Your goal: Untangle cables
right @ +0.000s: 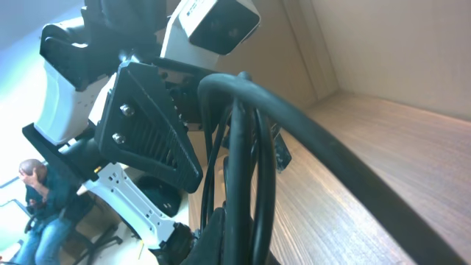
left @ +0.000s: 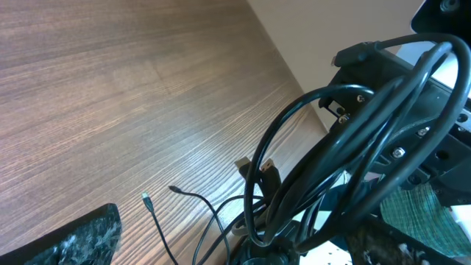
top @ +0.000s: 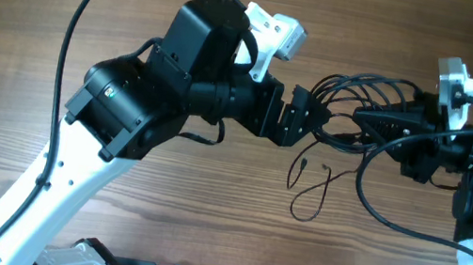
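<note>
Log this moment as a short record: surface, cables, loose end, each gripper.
surface: wooden table
cables: thin black loops bunched between the two grippers
loose tail: hangs from the bundle above the table, tiny plug ends nearby
left gripper: at the bundle; open
right gripper: fingers closed on the cables
tangle: not yet separated

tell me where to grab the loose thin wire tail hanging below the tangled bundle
Grip the loose wire tail at its low loop, coming straight down from above. It seems to hang in the air above the table, clear of the bundle, with bare wood beneath it.
</note>
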Available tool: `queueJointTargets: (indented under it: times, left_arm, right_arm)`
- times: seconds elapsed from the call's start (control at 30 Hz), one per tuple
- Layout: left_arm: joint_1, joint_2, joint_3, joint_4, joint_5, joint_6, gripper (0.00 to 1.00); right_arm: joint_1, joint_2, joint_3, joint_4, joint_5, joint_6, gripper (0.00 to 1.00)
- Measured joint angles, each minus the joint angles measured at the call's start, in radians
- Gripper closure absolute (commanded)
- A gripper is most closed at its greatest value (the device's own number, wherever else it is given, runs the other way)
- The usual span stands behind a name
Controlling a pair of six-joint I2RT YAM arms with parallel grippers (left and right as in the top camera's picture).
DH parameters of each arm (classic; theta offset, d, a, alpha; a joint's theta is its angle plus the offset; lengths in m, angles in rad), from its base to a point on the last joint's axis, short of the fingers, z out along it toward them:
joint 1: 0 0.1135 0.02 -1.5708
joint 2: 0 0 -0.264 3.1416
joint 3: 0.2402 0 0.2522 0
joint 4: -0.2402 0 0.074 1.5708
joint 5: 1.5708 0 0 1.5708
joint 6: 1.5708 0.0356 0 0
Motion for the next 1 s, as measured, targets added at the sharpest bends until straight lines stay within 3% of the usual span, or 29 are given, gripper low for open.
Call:
queueJointTargets:
  times: [0.5, 0.77, 1.0]
  left_arm:
    - [0.013, -0.034, 0.000, -0.048, -0.021, -0.002, 0.02]
    - [0.013, -0.034, 0.000, -0.048, -0.031, -0.002, 0.01]
    - [0.013, -0.034, 0.000, -0.040, -0.039, -0.002, 0.06]
  right_arm:
    - [0.000, 0.032, 0.000, 0.248, 0.019, 0.368, 0.96]
    - [0.000, 0.039, 0.000, 0.278, 0.019, 0.494, 0.96]
    - [0.000, 0.040, 0.000, 0.419, 0.013, 0.602, 0.96]
